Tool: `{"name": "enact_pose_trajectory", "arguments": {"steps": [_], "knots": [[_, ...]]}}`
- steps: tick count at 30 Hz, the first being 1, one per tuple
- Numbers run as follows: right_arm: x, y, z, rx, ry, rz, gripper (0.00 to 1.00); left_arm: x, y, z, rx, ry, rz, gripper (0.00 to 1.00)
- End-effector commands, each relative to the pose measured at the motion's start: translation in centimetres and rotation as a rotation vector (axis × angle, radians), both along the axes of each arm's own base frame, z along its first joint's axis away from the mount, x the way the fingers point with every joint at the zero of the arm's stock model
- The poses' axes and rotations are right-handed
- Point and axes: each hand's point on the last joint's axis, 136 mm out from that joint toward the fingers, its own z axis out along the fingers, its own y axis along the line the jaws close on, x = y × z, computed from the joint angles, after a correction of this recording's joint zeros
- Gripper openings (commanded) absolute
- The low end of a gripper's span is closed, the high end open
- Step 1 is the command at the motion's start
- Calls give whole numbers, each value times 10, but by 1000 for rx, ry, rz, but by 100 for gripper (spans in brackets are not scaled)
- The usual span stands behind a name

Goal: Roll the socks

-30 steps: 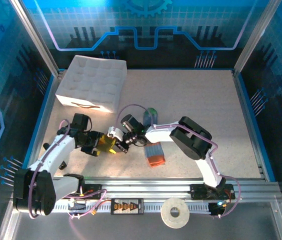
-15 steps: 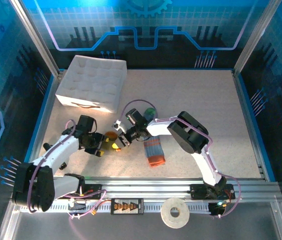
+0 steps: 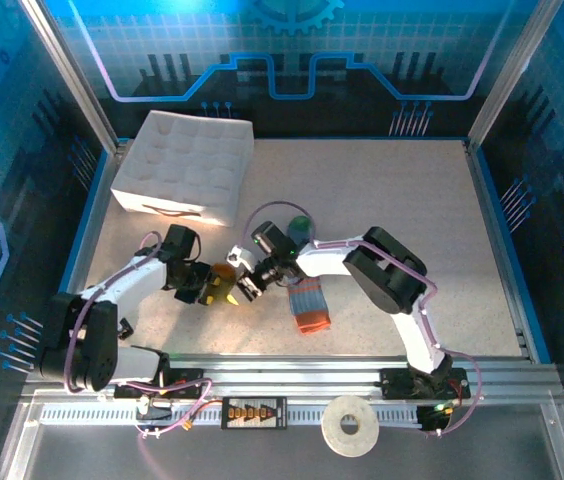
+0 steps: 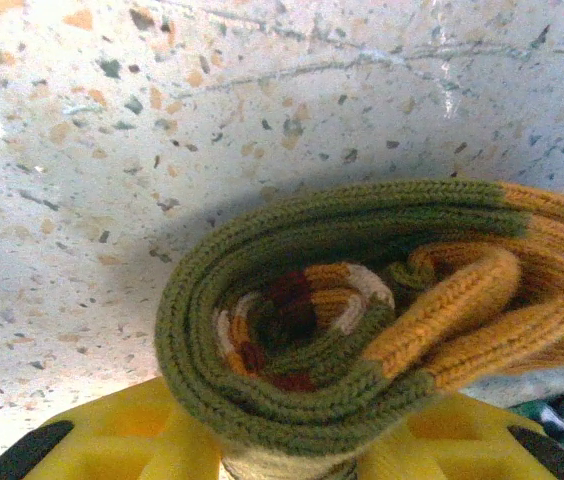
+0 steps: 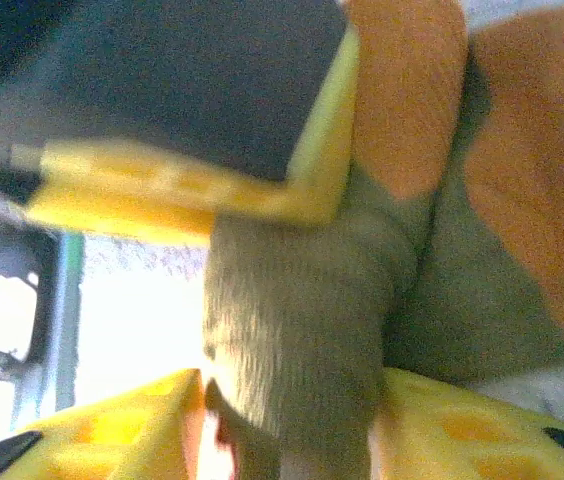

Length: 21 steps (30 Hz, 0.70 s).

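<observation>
At the near left of the table (image 3: pixel 392 200), between the two arms, the olive sock (image 3: pixel 224 272) is wound into a tight roll, mustard end outermost. The left gripper (image 3: pixel 205 287) pinches it: in its wrist view the coil (image 4: pixel 292 330) sits wedged between the yellow fingers (image 4: pixel 112 440). The right gripper (image 3: pixel 247 283) meets it from the right, its fingers (image 5: pixel 462 435) standing on either side of the knit; whether they press it I cannot tell. The blue-grey sock (image 3: pixel 309 305) lies flat just to the right, orange cuff nearest, not yet rolled. This looks like the finishing of the first roll. The next move likely calls for setting the roll down without letting it spring open, then taking up the flat sock by one end.
</observation>
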Motion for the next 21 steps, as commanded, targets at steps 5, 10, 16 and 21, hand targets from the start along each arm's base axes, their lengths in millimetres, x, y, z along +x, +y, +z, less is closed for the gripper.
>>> {"name": "enact_pose_trajectory", "arguments": {"steps": [5,10,16,21], "knots": [[14,-16,42,22,-770,-9,62,-71,29,-30,167,332,5,34],[4,-5,43,-62,-1045,107,64,-65,26,-29,154,338,-12,34],[0,17,25,-158,-1199,236,63,-57,23,-29,136,338,-31,34],[1,25,3,-220,-1189,277,54,-50,22,-27,125,329,-41,34]]}}
